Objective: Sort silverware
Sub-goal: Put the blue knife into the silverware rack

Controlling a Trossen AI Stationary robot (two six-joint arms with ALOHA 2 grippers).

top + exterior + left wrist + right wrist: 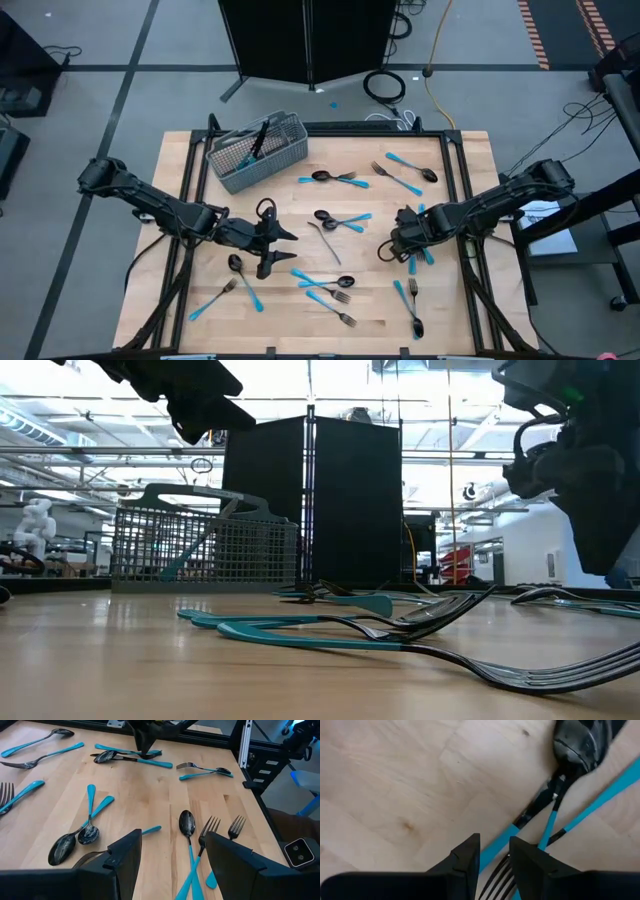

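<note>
Right of the wire-mesh basket, low over the table: a fork pickup in hand.
Silverware lies scattered below and right of the basket, a few pieces already inside it. The right gripper sits with fingers narrowly parted above a fork, not visibly clamped; I'd centre on its neck, clear of the crossing handles, then close. The left gripper hovers below the basket, fingers wide, empty.
</note>
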